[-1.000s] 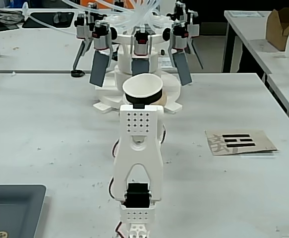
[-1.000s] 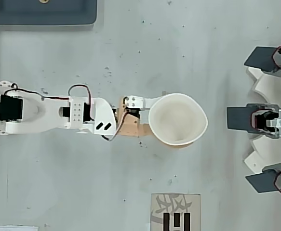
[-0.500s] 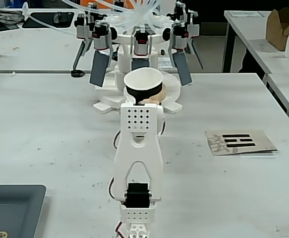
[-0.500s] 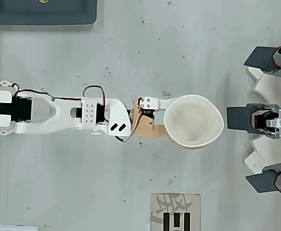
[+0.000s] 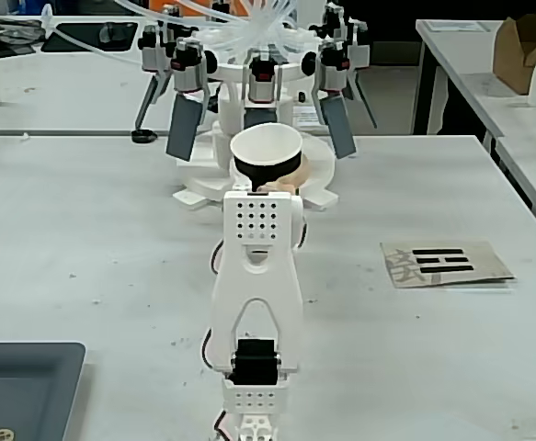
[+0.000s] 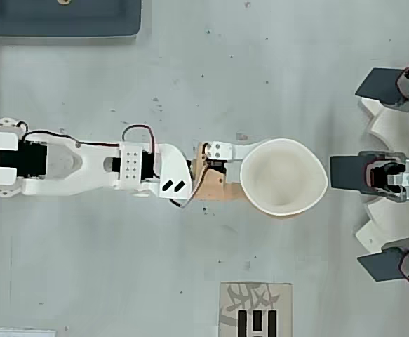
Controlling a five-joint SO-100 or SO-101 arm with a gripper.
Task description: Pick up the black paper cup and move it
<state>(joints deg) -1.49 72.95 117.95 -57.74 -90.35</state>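
Overhead view: white arm's gripper (image 6: 250, 184) clenched on black paper cup (image 6: 283, 185), carried further toward white dispenser station (image 6: 393, 175) since earlier; transfer nearly complete.

Card (image 5: 445, 263) lying on table, right of arm in fixed view: showing faded grey character, not readable, beside black horizontal bars, some broken in middle like trigram sign. Same card (image 6: 255, 309) partly showing at bottom edge of overhead view. No readable words, brands or numbers showing anywhere else.
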